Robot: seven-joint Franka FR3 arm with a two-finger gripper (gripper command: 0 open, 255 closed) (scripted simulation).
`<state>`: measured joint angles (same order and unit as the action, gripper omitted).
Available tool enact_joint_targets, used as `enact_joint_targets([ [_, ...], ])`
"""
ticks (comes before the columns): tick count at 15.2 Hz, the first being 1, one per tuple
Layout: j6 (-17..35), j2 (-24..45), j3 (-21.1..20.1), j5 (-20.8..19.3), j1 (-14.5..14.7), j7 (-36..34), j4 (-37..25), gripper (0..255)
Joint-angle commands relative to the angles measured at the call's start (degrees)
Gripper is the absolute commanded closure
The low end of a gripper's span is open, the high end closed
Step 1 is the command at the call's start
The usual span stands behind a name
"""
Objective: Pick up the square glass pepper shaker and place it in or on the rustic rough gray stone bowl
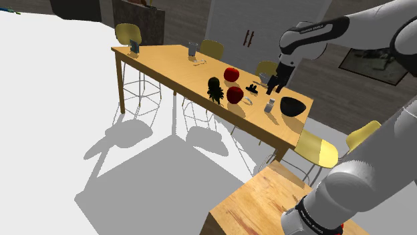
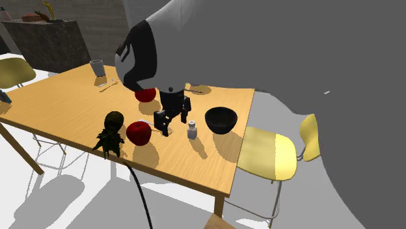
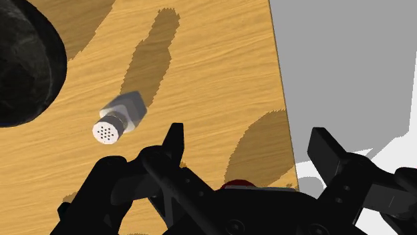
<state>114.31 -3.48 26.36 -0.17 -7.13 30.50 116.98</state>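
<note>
Found pepper shaker upright on wooden worktop, small, greyish square body with pale perforated cap, near the end by the yellow chair and close to a long edge. Logged dark rough bowl just beside it, apart, toward the end edge. Noted claw open, fingers spread with nothing between, hovering above worktop near shaker, not touching. Recorded two red apples and a dark figurine farther along toward mid-worktop.
</note>
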Motion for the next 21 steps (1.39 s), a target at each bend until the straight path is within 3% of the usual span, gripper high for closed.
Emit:
enact_joint_targets([
  [1,0.54,4.41,1.42,1.86,-0.95,3.51,-3.35,0],
  [6,0.55,15.76,2.94,7.26,-4.47,10.88,-12.99,0],
  [12,-1.96,29.95,2.33,13.18,-11.07,17.60,-27.96,0],
  [21,2.87,31.97,1.60,14.33,-11.38,18.37,-24.96,0],
])
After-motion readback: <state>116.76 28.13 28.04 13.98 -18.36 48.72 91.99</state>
